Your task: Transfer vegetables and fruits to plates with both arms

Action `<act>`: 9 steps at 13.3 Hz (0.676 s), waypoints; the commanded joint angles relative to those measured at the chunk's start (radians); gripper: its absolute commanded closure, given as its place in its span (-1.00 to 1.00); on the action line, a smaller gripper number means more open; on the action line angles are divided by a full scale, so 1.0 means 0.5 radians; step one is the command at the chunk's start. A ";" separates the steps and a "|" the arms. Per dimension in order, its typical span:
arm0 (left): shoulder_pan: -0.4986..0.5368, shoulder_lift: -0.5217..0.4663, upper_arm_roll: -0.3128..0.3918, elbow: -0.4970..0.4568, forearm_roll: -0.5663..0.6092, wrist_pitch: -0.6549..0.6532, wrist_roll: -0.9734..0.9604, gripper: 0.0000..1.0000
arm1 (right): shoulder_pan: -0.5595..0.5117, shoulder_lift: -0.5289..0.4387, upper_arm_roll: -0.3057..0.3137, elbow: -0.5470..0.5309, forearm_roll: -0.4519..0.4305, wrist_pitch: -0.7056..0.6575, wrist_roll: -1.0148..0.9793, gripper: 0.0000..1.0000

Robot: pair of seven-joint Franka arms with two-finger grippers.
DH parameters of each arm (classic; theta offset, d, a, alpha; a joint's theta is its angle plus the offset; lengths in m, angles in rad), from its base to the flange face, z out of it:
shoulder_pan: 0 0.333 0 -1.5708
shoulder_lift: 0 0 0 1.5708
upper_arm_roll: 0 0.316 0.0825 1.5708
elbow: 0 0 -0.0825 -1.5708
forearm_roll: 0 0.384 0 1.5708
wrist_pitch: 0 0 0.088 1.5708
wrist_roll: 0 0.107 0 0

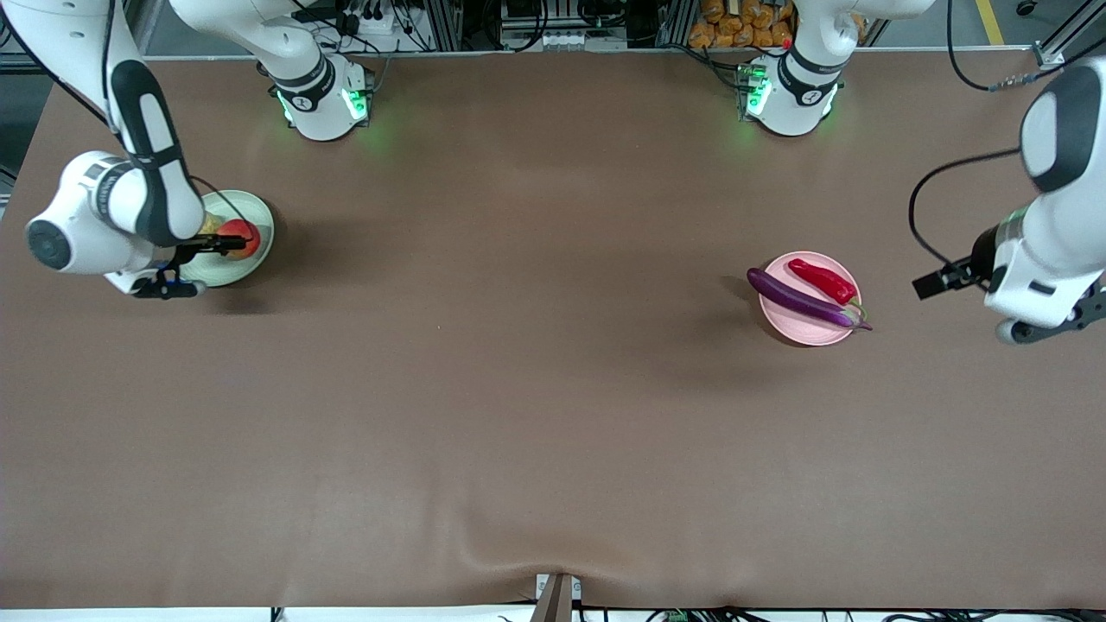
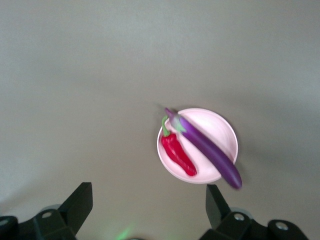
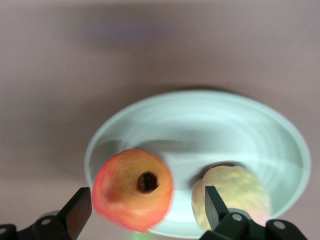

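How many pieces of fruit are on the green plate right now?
2: a round red-orange pomegranate and a pale yellow-green peach, side by side on the round pale green plate at the right arm's end of the table.

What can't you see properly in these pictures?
- Peach: in the front view the right arm hides nearly all of it; the right wrist view's jaws cover part.
- Green plate: front view, the arm covers part of it.
- Eggplant: left wrist view, its tip is blurred.
- Left gripper: front view, cut off by the edge.
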 commanded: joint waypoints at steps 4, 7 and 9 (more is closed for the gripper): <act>0.246 -0.131 -0.275 0.138 -0.163 -0.044 0.077 -1.00 | -0.052 0.023 0.360 0.900 0.028 -0.362 -0.037 -1.00; 0.280 -0.168 -0.382 0.194 -0.123 -0.022 0.239 -1.00 | -0.211 0.185 0.712 1.700 -0.081 -0.839 -0.034 -1.00; 0.289 -0.232 -0.398 0.188 -0.126 -0.086 0.426 -1.00 | -0.191 0.247 0.823 2.000 -0.195 -1.006 0.000 -1.00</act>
